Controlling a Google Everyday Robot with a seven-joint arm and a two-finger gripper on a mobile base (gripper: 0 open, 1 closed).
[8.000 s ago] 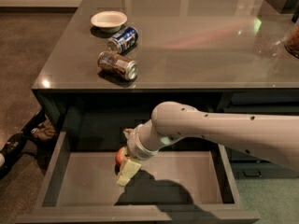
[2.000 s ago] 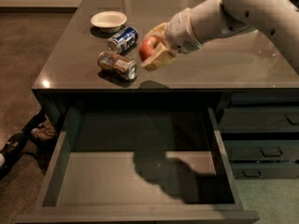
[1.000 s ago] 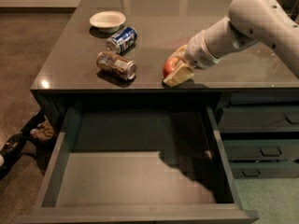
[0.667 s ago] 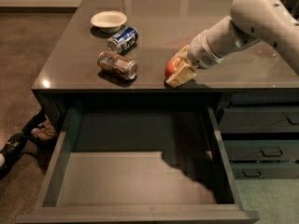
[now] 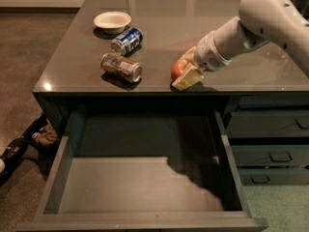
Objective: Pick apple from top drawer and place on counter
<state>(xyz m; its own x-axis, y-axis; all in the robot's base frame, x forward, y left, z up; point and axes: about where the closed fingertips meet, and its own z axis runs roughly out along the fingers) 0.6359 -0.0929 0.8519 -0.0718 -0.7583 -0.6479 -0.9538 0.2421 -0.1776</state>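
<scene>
The red apple [image 5: 176, 69] sits at the front edge of the glossy dark grey counter [image 5: 193, 13], right of centre. My gripper [image 5: 186, 66] is down at the counter with its pale fingers [image 5: 189, 78] opening around the apple, the arm reaching in from the upper right. The top drawer [image 5: 120, 187] is pulled wide open below the counter. Its flat bottom holds nothing, and the arm's shadow falls on its right part.
A white bowl [image 5: 112, 21], a blue soda can [image 5: 127, 40] and a brownish soda can [image 5: 121, 67] lie on the counter's left half. Narrower stacked drawers [image 5: 270, 144] are at the right. Dark objects [image 5: 29, 139] lie on the floor at the left.
Earlier the gripper was open at the apple down in the drawer, then held it above the counter by the cans. It has moved right and down to the counter's front edge, nearly still over the last second.
</scene>
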